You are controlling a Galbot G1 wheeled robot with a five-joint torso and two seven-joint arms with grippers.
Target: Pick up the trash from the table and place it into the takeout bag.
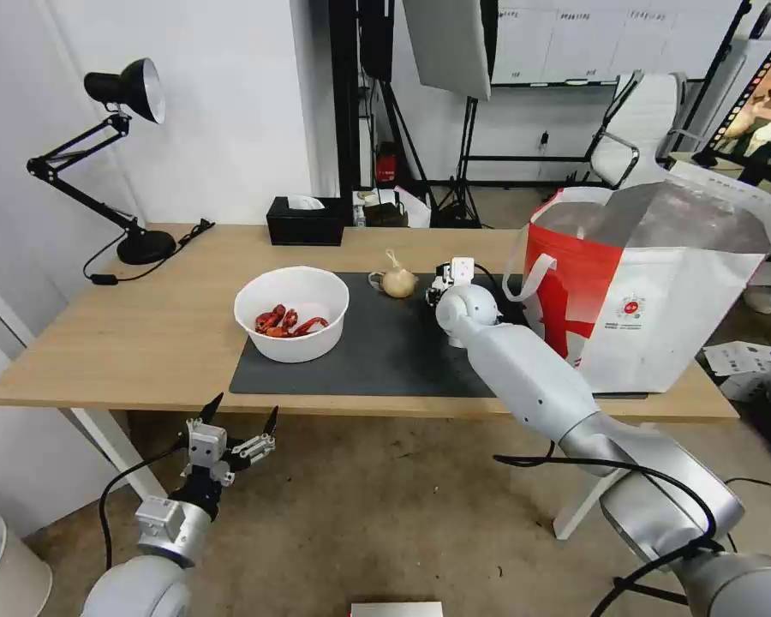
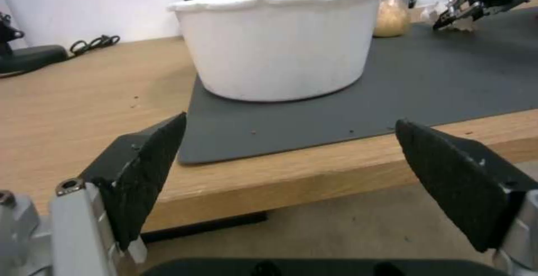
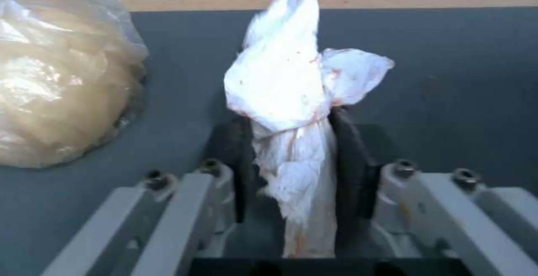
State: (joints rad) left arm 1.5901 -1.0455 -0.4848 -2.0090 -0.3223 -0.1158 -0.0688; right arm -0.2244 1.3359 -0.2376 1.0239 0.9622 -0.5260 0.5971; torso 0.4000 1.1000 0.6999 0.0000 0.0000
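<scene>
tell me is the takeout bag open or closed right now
Open. The takeout bag stands upright on the table with its top spread wide, its silver lining showing and a white handle hanging down outside.

Trash on desk, takeout bag at the right end.
White round bowl (image 1: 292, 314) upright on the dark mat's left part, red crayfish shells inside. Small knotted beige bag (image 1: 397, 281) near the mat's back edge, knot up. Crumpled white tissue (image 3: 295, 95), red-stained, pinched in the right end effector (image 3: 291, 158) just beside the beige bag. Red-and-white takeout bag (image 1: 651, 291) upright, mouth open, foil lining showing.
</scene>
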